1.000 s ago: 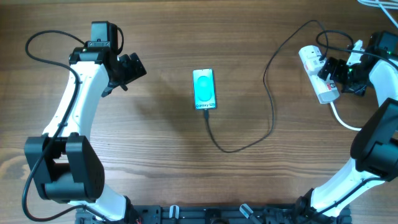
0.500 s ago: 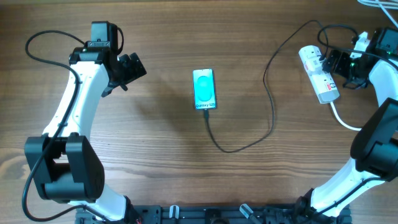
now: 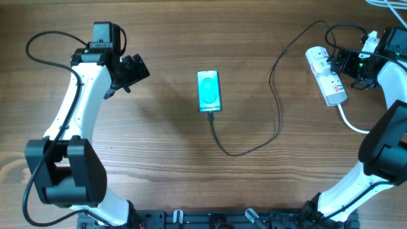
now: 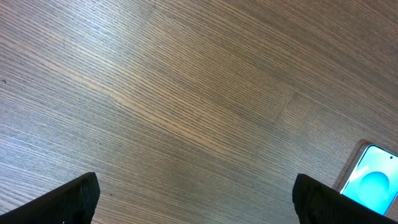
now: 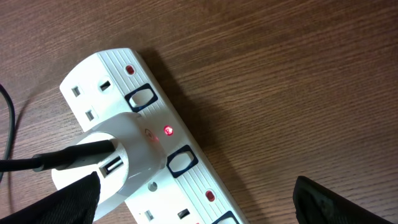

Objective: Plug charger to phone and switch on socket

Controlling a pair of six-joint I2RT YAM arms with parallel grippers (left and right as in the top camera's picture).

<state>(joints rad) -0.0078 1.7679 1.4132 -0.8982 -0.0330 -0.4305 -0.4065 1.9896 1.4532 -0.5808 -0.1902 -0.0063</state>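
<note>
Done: the charger (image 3: 278, 108) cable meets the lower edge of the phone (image 3: 209, 91). Its white plug (image 5: 127, 163) sits in the socket (image 5: 186, 171), and a red lamp (image 5: 168, 130) glows beside it, so the switch looks on.
Left: probably nothing; whether the tip is fully seated is too small to tell.
Phone: centre of the overhead frame, lying flat, cyan screen lit.
Socket: upper right of the overhead frame, a white strip.
Left gripper (image 3: 133, 71): upper left, jaws spread wide, empty, over the table (image 4: 186, 93).
Right gripper (image 3: 344, 65): just beside the socket, jaws wide, holding nothing.

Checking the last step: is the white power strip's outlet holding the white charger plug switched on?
On, apparently: the red indicator beside the white plug on the white power strip glows brightly.
</note>
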